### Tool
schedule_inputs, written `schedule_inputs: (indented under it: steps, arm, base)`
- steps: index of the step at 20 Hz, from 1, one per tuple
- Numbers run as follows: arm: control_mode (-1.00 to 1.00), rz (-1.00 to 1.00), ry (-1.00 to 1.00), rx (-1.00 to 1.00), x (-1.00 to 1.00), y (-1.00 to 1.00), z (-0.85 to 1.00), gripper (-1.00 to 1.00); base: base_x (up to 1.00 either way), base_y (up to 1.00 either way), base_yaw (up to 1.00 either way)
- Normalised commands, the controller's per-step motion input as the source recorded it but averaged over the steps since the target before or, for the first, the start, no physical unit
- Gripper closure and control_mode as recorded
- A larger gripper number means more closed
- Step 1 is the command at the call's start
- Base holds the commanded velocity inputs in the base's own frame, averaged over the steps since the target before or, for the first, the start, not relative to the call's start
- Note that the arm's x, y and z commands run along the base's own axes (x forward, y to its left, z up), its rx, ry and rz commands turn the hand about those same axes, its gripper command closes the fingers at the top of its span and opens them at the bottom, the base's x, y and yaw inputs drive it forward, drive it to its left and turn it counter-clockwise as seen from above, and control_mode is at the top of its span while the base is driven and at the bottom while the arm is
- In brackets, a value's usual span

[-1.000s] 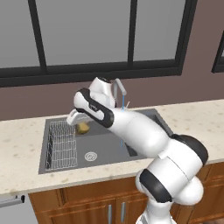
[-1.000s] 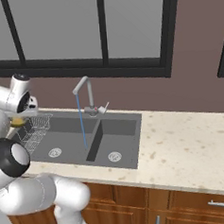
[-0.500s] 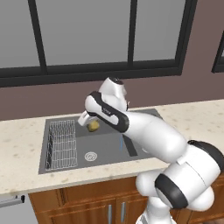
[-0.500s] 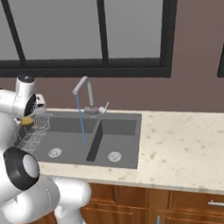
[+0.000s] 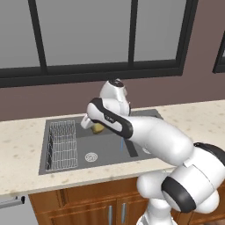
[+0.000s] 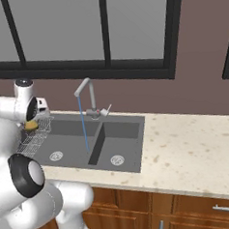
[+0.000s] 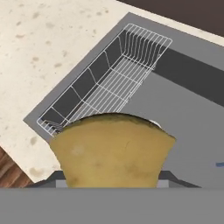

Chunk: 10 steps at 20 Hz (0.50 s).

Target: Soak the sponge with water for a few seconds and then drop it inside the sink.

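One sponge (image 7: 113, 148), yellow-brown, nearest item: clamped in our gripper (image 5: 94, 126), held aloft over the left basin of the sink (image 5: 105, 149). Over the last second we have carried it rightward from above the wire rack (image 5: 61, 145) toward the middle of the sink; it also shows at the gripper in the right base view (image 6: 31, 125).

One wire rack, white, seated in the left basin, now below and to the left of the sponge.

One stream of water (image 6: 83, 126), thin and pale blue, falling from the faucet (image 6: 88, 96) near the divider between basins. The sponge is near it but not yet under it, by our judgement.

Meaning for the task: approach under way, soaking not begun, drop into the sink outstanding.

One window, dark-framed, behind the counter.
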Motion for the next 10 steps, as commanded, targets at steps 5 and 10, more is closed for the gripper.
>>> schedule_inputs:
  steps: [5,10]
  arm:
    - [-1.0,-0.19,0.17,-0.1,0.0,0.0,0.0,1.0]
    - [-1.0,-0.25,0.17,-0.14,0.06,-0.12,0.0,1.0]
  base:
    - [0.0,0.0,0.0]
    - [0.0,0.0,0.0]
